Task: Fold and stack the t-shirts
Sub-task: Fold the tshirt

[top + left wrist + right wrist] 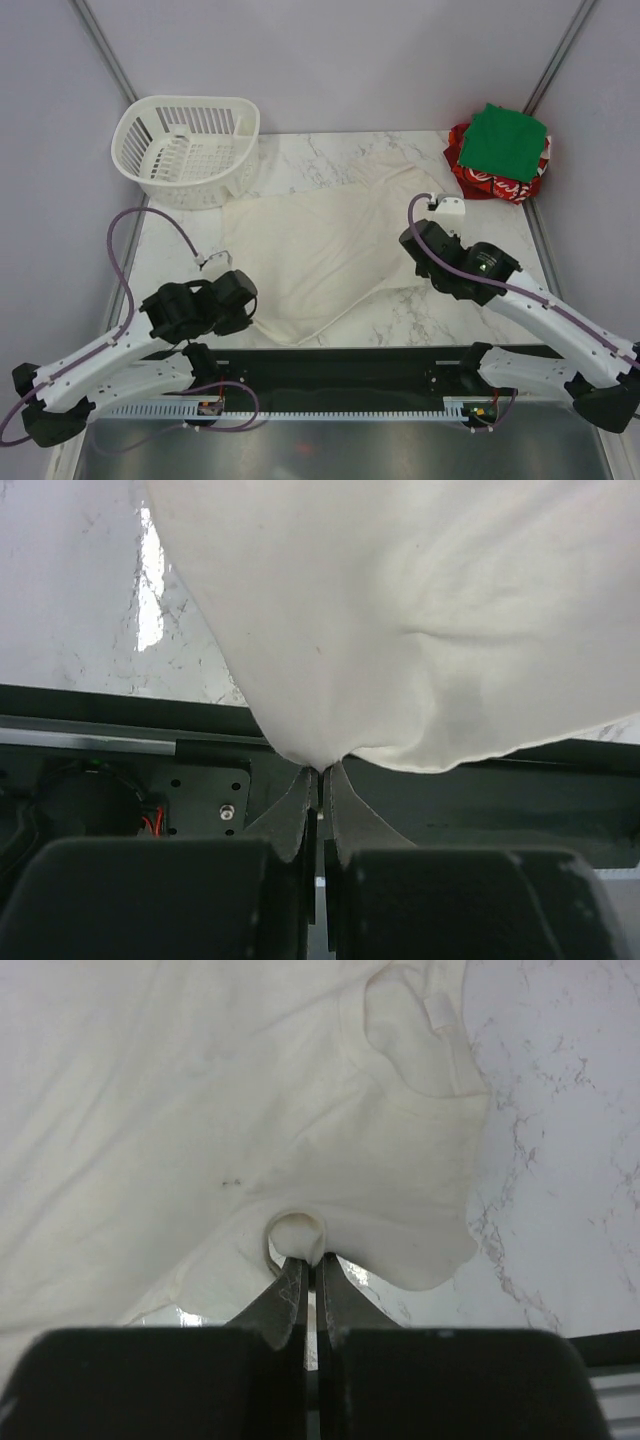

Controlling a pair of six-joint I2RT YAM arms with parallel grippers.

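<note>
Cream t-shirt (320,250) lies spread over the marble worktop (450,310), pinched at two points.

Your left tool (320,775) is clamped tight on the shirt's near corner, and your right tool (310,1260) is nipped shut on a small roll of its edge. Gripping two separated points likely lets you draw the fabric taut and lay it flat for a fold. You have three tees: this cream one mid-worktop, and one green tee (507,140) folded square on one red lettered tee (480,180) in the far right corner, probably the stack's start. One white slotted basket (185,150) stands far left.
</note>
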